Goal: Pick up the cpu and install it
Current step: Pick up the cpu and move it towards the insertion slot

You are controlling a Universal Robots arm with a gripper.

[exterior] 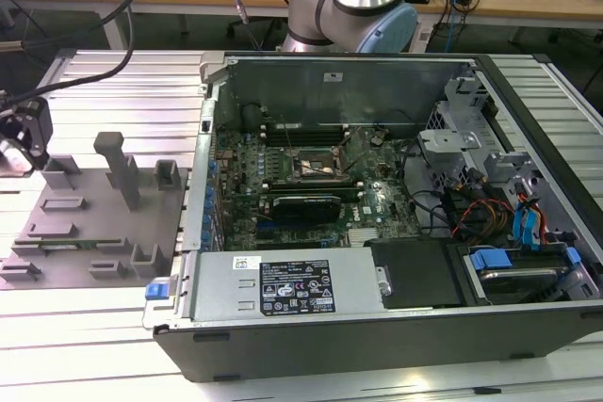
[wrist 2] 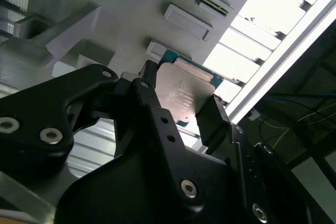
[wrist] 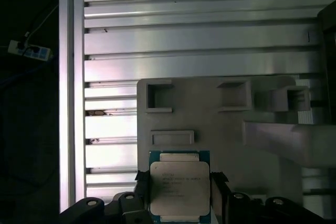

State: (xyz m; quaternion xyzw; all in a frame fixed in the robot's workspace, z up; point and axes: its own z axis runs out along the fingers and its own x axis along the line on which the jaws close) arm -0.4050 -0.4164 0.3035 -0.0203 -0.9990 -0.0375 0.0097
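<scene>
In the exterior view the light is bright and even, and it comes from above. The ribbed metal table (exterior: 85,336) glares almost white at its near edge, while the inside of the computer case (exterior: 339,91) lies in soft shadow. In the second wrist view the table is burnt out to white and the black gripper (wrist 2: 182,92) is nearly a silhouette. The first wrist view is dimmer. There the table shines in bands, the gray tray (wrist: 210,124) looks flat, and the chip (wrist: 180,188) gives a pale gleam.
</scene>
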